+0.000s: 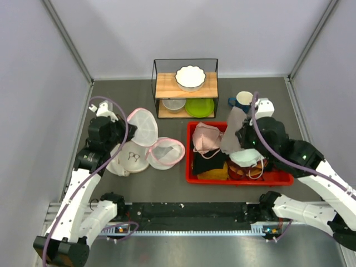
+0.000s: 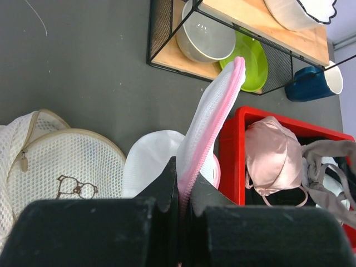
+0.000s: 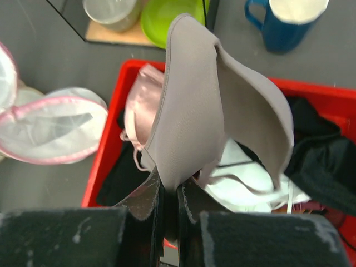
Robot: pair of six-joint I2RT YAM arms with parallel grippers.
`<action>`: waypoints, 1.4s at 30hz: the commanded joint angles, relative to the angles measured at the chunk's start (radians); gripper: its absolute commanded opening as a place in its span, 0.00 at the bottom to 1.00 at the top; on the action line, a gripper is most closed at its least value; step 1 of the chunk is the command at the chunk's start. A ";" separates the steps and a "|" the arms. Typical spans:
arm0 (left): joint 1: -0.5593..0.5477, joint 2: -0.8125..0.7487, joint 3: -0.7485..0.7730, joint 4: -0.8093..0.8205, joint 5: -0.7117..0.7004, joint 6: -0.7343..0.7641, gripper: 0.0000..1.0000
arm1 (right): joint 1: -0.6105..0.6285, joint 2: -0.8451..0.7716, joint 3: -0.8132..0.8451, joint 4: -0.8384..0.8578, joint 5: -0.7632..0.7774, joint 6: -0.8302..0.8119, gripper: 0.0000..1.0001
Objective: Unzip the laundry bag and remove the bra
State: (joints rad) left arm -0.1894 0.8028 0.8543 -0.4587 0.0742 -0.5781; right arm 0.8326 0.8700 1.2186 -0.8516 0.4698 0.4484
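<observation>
Grey table (image 1: 167, 179); left end effector (image 2: 183, 186) pinches laundry bag (image 2: 214, 111), right end effector (image 3: 169, 194) dusty-pink bra (image 3: 194, 100).

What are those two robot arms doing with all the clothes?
The left hand pinches the pink rim of the laundry bag, holding one half up. The right hand grips the bra, holding it above the red bin of clothes. The bag is open and the bra is out.

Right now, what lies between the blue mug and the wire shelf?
Nothing: the top view shows only bare grey table between mug and shelf.
</observation>
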 commanded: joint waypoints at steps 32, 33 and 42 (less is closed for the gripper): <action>0.005 -0.007 -0.090 0.072 -0.002 -0.020 0.00 | -0.112 0.096 -0.249 0.043 -0.143 0.039 0.79; 0.005 -0.007 -0.090 0.072 -0.002 -0.019 0.00 | -0.112 0.095 -0.235 0.037 -0.140 0.032 0.80; 0.005 -0.016 -0.089 0.069 -0.031 -0.017 0.00 | -0.112 0.116 -0.146 0.023 -0.059 0.013 0.91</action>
State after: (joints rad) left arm -0.1894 0.8070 0.7544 -0.4335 0.0807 -0.5999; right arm 0.7296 0.9825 1.0164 -0.8085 0.3466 0.4801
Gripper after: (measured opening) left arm 0.027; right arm 0.893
